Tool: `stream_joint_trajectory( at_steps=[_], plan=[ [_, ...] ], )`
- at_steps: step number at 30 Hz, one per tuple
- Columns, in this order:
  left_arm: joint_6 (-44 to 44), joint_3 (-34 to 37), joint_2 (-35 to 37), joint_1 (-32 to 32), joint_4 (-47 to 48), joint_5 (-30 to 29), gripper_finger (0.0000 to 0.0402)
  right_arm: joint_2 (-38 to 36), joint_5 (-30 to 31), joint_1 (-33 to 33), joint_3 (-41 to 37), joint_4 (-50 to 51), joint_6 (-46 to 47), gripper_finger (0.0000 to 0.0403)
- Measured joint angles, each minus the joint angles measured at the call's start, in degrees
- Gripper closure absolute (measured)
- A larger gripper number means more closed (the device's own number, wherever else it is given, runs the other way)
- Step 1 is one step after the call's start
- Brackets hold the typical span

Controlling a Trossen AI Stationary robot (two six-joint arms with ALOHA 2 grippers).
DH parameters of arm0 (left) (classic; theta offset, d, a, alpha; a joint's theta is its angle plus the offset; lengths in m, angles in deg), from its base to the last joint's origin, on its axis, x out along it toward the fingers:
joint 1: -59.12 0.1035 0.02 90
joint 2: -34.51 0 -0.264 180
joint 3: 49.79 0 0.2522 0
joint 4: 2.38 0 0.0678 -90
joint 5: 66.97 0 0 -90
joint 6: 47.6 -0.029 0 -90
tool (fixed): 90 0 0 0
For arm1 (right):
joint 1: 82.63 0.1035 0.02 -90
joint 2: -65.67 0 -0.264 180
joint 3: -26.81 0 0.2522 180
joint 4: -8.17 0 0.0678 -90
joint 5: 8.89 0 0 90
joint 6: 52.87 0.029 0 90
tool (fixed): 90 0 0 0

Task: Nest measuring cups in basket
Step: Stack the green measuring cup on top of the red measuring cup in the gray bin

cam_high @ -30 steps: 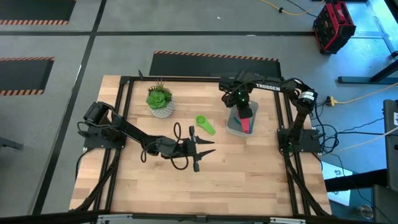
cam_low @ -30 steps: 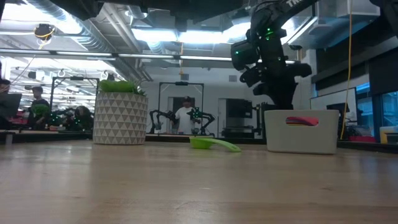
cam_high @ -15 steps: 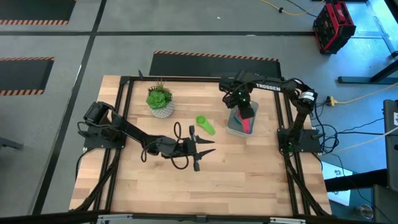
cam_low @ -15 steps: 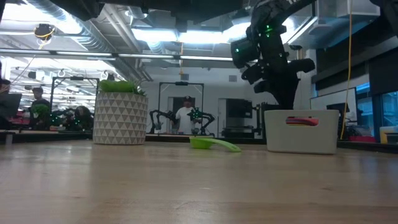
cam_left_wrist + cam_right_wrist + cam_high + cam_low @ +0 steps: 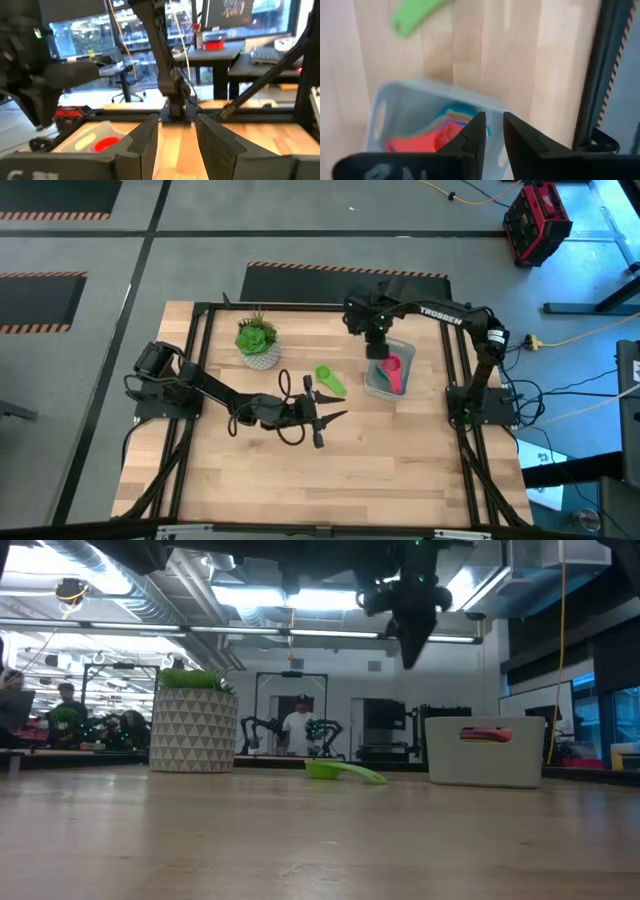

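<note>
Counter [image 5: 400, 450] holds basket [image 5: 374, 384] with red-topped cup stack [image 5: 392, 372] inside, green cup [image 5: 330, 380] just beside it; right claw [image 5: 376, 352], nearly closed and empty, should descend squarely onto green handle; left claw [image 5: 330, 418], half-open, empty, waits nearby.

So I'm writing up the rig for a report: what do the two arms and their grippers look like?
Both arms are dark, jointed, with black cables looping beside them. The right arm bears white lettering and a green light near its wrist. Each gripper, left and right, has two dark tapered fingers.
</note>
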Motion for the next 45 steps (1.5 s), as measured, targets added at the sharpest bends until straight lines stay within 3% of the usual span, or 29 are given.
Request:
stream_joint_trajectory(
  at_steps=[7, 11, 21, 27, 38, 45],
  plan=[
    [-0.04, -0.01, 2.95, -0.07, 0.91, -0.71, 0.0275, -0.04, -4.78, 0.82, 2.25, -4.24, 10.2, 0.0331],
    [-0.46, 0.0, 7.22, -0.68, 6.84, -2.0, 0.0275, -0.03, -7.67, 1.2, 2.25, -8.73, 12.96, 0.0331],
    [-0.43, 0.0, 23.22, -4.05, 32.09, -4.14, 0.0275, 0.02, -7.7, 1.46, 2.25, -17.64, 23.21, 0.0331],
    [2.18, 0.0, 33.48, -7.22, 47.18, -5.37, 0.0275, 0.58, -7.71, 1.55, 2.19, -17.96, 23.72, 0.0331],
    [12.56, 0.04, 45.32, -12.38, 64.01, -5.23, 0.0275, 0.59, -7.7, 4.36, -9.3, -29.35, 26.57, 0.0331],
    [13.57, 0.04, 46.61, -13.96, 66.04, -5.23, 0.0275, 0.57, -7.67, 5.52, -17.78, -44.11, 28.2, 0.0331]
  ],
)
